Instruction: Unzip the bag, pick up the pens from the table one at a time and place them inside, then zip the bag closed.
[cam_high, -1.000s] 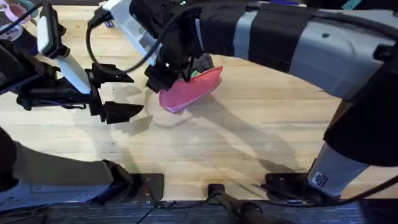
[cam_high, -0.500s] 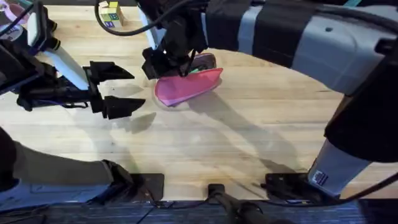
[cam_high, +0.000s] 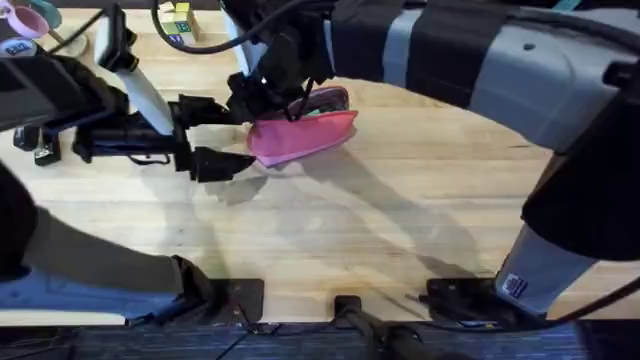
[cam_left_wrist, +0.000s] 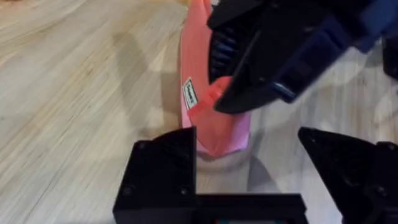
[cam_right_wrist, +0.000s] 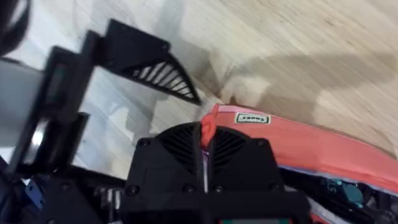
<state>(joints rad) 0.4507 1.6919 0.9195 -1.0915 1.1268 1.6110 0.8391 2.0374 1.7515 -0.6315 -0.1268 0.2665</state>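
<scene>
A small white sewn tag (cam_left_wrist: 189, 94) on the soft pink-red fabric pouch (cam_left_wrist: 211, 118) carries print too small to read.

Light wooden planks (cam_high: 400, 230) — soft shadows

The right arm (cam_high: 470, 60) is built of thick grey shells joined by black bands, with a white label of dark print low on its base link, and a black cable loops above its black wrist. The left arm (cam_high: 60, 95) is mostly black with one white link. Both grippers are matte black plastic (the right gripper (cam_right_wrist: 203, 140) has ribbed finger faces), and the left gripper (cam_left_wrist: 249, 174) has blocky fingers on a flat crossbar.
</scene>
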